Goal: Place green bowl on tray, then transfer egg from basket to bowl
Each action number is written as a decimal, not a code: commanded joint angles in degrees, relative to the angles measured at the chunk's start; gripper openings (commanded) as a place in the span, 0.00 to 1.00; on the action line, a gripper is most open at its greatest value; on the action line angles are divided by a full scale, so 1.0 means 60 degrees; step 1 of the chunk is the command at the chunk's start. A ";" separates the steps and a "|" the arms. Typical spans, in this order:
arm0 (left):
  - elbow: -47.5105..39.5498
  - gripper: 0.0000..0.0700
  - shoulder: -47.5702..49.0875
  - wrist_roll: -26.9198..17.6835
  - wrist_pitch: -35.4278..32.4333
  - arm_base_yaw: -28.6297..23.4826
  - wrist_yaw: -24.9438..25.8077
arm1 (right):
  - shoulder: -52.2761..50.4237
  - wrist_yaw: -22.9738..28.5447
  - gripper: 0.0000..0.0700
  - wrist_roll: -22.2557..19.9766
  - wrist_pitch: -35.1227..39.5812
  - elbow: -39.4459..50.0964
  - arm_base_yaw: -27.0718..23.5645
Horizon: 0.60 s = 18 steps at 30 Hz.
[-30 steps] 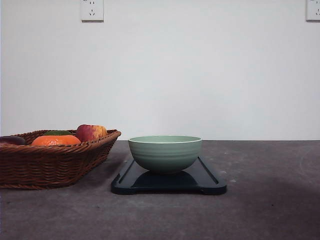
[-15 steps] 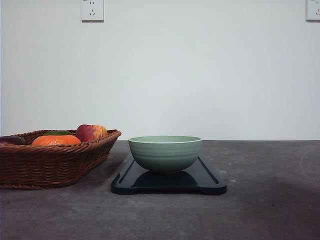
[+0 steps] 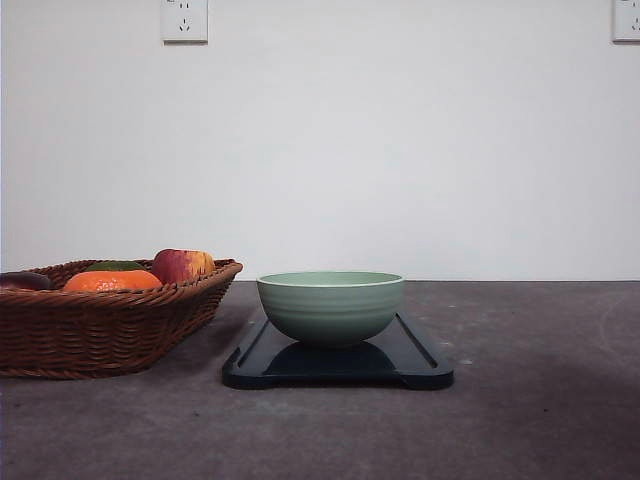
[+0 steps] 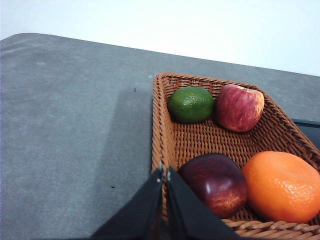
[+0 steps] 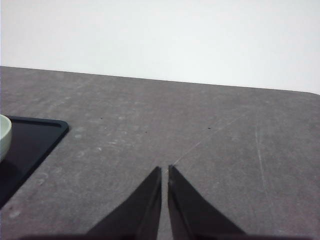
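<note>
1. Standing upright on the tray (image 3: 420, 366), the green bowl (image 3: 331, 305) is seen in the front view, with the dark tray resting on the grey surface (image 3: 530, 420). The basket (image 3: 110, 330) is set just beside the tray, apart from it, and the tops of an orange (image 3: 110, 281), an apple (image 3: 182, 264), a green fruit (image 3: 115, 266) and a dark fruit (image 3: 22, 281) are seen over its rim. Two wall sockets (image 3: 184, 20) are mounted on the white wall; no readable writing is found. The bowl's inside cannot be seen from this angle.

2. The inside of the basket (image 4: 210, 142) is laid open in the left wrist view: a lime-like green fruit (image 4: 190, 104) and a red-yellow apple (image 4: 239, 107) are lodged at the far end, a dark purple-red fruit (image 4: 215, 183) and an orange (image 4: 281, 186) at the near end. No egg can be made out among them. The left pincer (image 4: 164, 172) is held over the basket's near rim, its tips pressed together on nothing.

3. A tray corner (image 5: 35, 137) and a sliver of the bowl's rim (image 5: 4, 137) are caught in the right wrist view. The right pincer (image 5: 165, 171) is held above bare surface, its tips almost together, gripping nothing.
</note>
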State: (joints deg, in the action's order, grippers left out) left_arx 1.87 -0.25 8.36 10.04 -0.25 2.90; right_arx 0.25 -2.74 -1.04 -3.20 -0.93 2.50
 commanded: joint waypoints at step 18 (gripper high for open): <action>-0.0186 0.00 0.0011 -0.0047 -0.0149 -0.0018 -0.0025 | -0.0007 0.0033 0.02 0.0131 0.0109 0.0044 -0.0004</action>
State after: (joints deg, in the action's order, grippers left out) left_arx 1.87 -0.25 8.36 10.02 -0.25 2.90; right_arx 0.25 -2.74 -1.04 -3.20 -0.93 2.50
